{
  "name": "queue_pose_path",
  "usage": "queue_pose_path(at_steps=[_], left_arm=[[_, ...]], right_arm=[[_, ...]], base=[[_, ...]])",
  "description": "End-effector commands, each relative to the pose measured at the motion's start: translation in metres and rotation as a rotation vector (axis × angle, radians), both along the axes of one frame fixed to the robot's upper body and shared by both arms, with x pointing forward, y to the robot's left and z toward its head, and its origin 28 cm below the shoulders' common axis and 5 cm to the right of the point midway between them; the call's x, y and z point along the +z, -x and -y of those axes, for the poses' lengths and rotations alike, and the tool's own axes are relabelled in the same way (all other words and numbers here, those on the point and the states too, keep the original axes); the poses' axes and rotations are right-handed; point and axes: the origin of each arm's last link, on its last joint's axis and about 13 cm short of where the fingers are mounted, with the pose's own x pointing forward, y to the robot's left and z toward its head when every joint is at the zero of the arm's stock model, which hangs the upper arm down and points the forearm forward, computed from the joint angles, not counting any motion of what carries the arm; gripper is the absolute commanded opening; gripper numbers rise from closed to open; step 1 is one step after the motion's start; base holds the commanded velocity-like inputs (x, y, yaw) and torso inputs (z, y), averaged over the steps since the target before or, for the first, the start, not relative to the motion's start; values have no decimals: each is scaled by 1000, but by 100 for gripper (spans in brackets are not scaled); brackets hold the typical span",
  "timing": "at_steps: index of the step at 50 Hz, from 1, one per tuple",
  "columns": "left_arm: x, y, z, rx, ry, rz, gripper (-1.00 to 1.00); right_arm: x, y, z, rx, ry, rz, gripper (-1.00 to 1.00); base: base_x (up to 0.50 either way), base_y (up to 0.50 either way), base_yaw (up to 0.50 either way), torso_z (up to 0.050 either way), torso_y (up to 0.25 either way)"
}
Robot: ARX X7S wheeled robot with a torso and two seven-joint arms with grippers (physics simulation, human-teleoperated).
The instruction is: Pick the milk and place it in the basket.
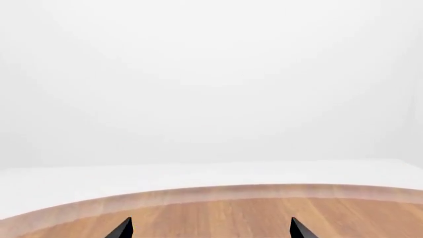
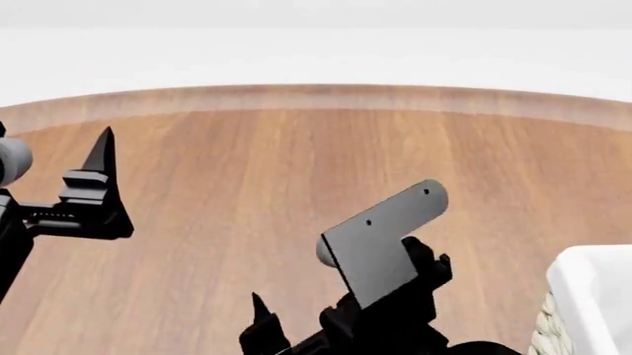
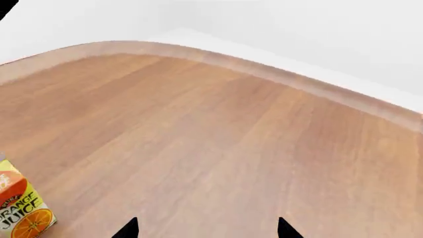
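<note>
The milk is out of view in every frame. A corner of the basket (image 2: 593, 296), cream wicker with a white cloth liner, shows at the right edge of the head view. My left gripper (image 1: 211, 229) is open and empty above the wooden table, its jaws wide apart; in the head view it is at the far left (image 2: 99, 185). My right gripper (image 3: 206, 229) is open and empty over bare wood; in the head view both of its fingers (image 2: 260, 314) show, at the bottom centre, left of the basket.
A yellow-orange Orange Juice carton (image 3: 20, 210) stands on the round wooden table (image 2: 296, 170), beside the right gripper in the right wrist view. The table's curved far edge (image 2: 326, 96) meets a white floor. A grey plate on my right arm (image 2: 380, 244) hides part of the table.
</note>
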Motion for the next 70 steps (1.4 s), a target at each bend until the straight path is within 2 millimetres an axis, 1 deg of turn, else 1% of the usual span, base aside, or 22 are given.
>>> queue_pose_path(at_steps=[1,2,3,4,21,28,34,41,51,54,61,70], left_arm=[[1,-1,0,2,-2,3,100],[1,-1,0,2,-2,2,100],[-1,-1,0,1,-9,-1,100],[-1,-1,1,1,-10,-1,100],[1,-1,0,0,-9,1,100],[-1,-1,1,0,-12,-2,100],[-1,-2,-1,2,-12,-4,100],[-2,-2,0,0,-14,-7,100],[-3,-2,1,-2,-16,-7,100],[-3,-2,1,-3,-18,-7,100],[-3,-3,1,-3,-16,-7,100],[-3,-2,0,-3,-15,-8,100]], right_arm=[[-33,8,-2,443,130,-230,100],[-34,8,-2,442,139,-232,100],[-36,14,-10,623,245,-317,100],[-44,17,-15,659,278,-353,100],[-46,16,-15,647,290,-378,100],[-46,13,-18,656,289,-365,100],[-43,10,-19,644,295,-345,100],[-30,8,-21,622,274,-207,100],[-24,11,-22,623,269,-192,100],[-25,11,-22,625,267,-194,100],[-33,6,-23,635,252,-209,100],[-44,-7,-25,643,232,-216,100]], base=[[0,0,0,0,0],[0,0,0,0,0],[0,0,0,0,0],[0,0,0,0,0],[0,0,0,0,1],[0,0,0,0,0],[0,0,0,0,0],[0,0,0,0,0],[0,0,0,0,0],[0,0,0,0,0],[0,0,0,0,0],[0,0,0,0,0]])
